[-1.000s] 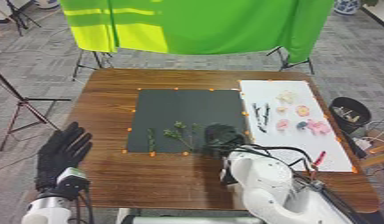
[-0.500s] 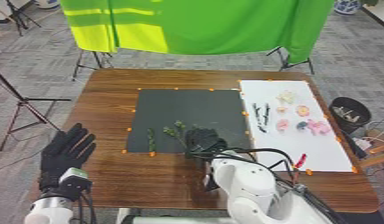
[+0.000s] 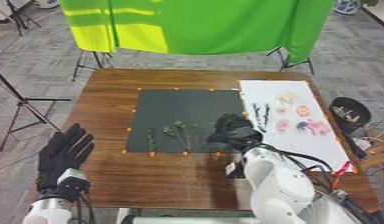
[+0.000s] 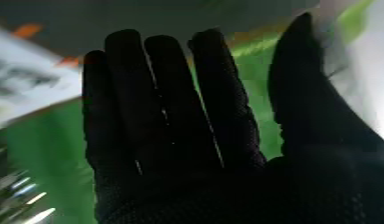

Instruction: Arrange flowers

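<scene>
Step in hand, by look of it: laying greenery on dark grey rectangular sheet point(image 3: 175, 105). Slim dark green stem point(image 3: 151, 139) and branching leafy green sprigs point(image 3: 180, 134) lie near its lower edge. Black-gloved right hand point(image 3: 230, 128) over sheet's right side: fingers straight, thumb spread wide, nothing pinched. Black-gloved left hand point(image 3: 62, 150) spread beside sheet. Next move likely calls for reaching to white sheet point(image 3: 259, 90), pinching thin dark twigs point(image 3: 266, 115) or pink blooms point(image 3: 318, 127).

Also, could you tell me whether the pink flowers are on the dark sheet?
No, the pink flowers lie on the white sheet, to the right of the dark sheet.
</scene>
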Action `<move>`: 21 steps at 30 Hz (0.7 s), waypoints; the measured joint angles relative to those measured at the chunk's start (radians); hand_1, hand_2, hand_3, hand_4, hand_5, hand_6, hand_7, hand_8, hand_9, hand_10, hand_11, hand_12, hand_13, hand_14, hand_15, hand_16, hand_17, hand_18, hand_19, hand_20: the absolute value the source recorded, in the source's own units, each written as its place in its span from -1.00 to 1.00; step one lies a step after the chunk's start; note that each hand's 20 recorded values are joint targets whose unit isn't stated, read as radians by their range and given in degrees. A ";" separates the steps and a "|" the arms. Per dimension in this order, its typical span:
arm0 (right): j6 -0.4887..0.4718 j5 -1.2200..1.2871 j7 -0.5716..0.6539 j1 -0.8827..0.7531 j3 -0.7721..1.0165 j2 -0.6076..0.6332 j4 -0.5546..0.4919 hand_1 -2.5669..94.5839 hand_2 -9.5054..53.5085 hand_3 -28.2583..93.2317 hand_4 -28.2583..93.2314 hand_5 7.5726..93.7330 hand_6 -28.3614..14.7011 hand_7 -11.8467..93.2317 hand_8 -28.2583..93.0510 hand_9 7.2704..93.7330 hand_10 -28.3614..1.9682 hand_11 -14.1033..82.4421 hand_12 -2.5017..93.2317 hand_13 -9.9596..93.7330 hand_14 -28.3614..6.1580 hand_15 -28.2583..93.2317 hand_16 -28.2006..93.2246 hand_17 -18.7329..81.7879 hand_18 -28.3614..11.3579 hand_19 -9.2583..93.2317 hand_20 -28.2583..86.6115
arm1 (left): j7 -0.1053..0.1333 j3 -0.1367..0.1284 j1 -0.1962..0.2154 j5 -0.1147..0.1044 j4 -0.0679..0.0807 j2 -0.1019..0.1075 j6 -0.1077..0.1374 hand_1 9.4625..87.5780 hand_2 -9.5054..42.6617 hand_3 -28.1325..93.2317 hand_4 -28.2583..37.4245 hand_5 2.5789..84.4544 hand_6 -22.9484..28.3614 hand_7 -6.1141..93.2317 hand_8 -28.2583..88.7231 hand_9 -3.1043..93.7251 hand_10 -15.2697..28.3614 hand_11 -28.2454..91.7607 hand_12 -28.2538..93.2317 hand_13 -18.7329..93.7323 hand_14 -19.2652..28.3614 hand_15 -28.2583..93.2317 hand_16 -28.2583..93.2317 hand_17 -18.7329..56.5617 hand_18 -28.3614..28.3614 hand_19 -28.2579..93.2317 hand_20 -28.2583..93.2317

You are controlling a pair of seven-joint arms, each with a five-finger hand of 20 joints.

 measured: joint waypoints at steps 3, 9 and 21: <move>0.067 -0.029 0.074 0.011 0.039 -0.002 0.057 -0.37 -0.99 0.72 -0.93 0.14 -0.12 -0.52 -0.71 0.22 -0.53 -0.37 -0.62 0.18 -0.47 0.16 -0.29 -0.28 -0.85 0.48 -0.18 | 0.002 0.004 -0.005 0.000 0.000 0.000 -0.001 -0.47 0.01 0.61 -1.00 0.00 0.29 -0.56 -0.67 -0.24 0.43 -0.04 -0.37 -0.22 0.53 0.21 -0.69 -0.69 0.56 0.13 -0.38; 0.020 -0.042 0.209 0.074 0.080 -0.012 0.156 -0.37 -1.00 0.68 -0.93 0.15 -0.32 -0.63 -0.69 0.20 -0.69 -0.39 -0.63 0.18 -0.57 0.20 -0.31 -0.25 -0.99 0.62 -0.16 | 0.004 0.015 -0.021 0.001 0.001 0.000 -0.004 -0.48 0.01 0.62 -1.00 0.00 0.29 -0.56 -0.67 -0.24 0.42 -0.04 -0.37 -0.22 0.53 0.20 -0.69 -0.69 0.56 0.13 -0.38; -0.021 0.030 0.259 0.259 -0.004 -0.054 0.366 -0.34 -1.00 0.67 -0.96 0.14 -0.34 -0.64 -0.69 0.18 -0.69 -0.40 -0.64 0.17 -0.59 0.22 -0.32 -0.25 -1.00 0.64 -0.17 | 0.012 0.031 -0.032 0.000 0.002 -0.001 -0.005 -0.47 0.01 0.61 -1.00 0.00 0.29 -0.56 -0.67 -0.24 0.42 -0.04 -0.37 -0.22 0.53 0.20 -0.69 -0.69 0.56 0.13 -0.38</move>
